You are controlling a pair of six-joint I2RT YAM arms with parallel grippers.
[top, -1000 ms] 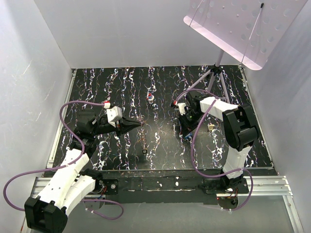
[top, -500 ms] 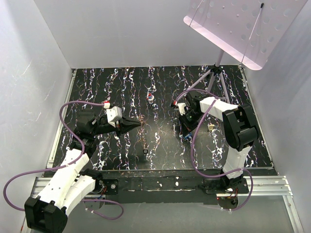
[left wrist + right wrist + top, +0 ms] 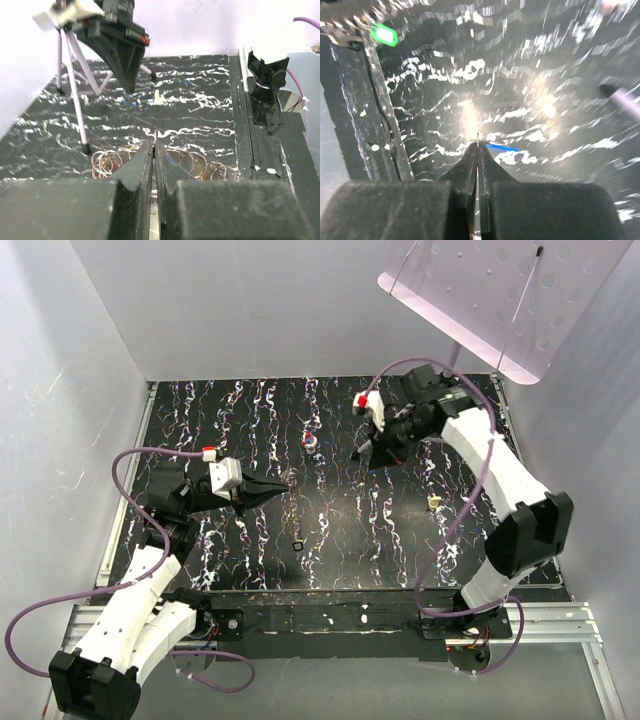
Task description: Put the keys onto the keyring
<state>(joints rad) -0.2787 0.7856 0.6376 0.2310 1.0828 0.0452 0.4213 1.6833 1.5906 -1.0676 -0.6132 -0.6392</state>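
My left gripper (image 3: 287, 483) is shut on the keyring (image 3: 291, 478), held well above the dark marbled table left of centre. In the left wrist view the jaws (image 3: 155, 146) pinch a thin metal edge, and loops of wire ring (image 3: 112, 160) spread out on both sides. My right gripper (image 3: 360, 453) is raised over the back middle of the table. Its jaws (image 3: 478, 145) are shut on a thin blue key that sticks out beside the tip. The left wrist view shows that gripper (image 3: 129, 91) with blue bits (image 3: 131, 102) just below it.
A small red-white-blue object (image 3: 310, 441) lies at the back centre. A beige lump (image 3: 434, 502) sits right of centre, and a small dark square hangs at the end of the keyring. A tripod (image 3: 447, 390) with a pink board (image 3: 480, 290) stands at the back right. A green blur (image 3: 384, 35) shows near the table rail.
My right arm has lifted off the table at right of centre and swung up and back, still shut. My left gripper has stayed about where it was with the keyring.
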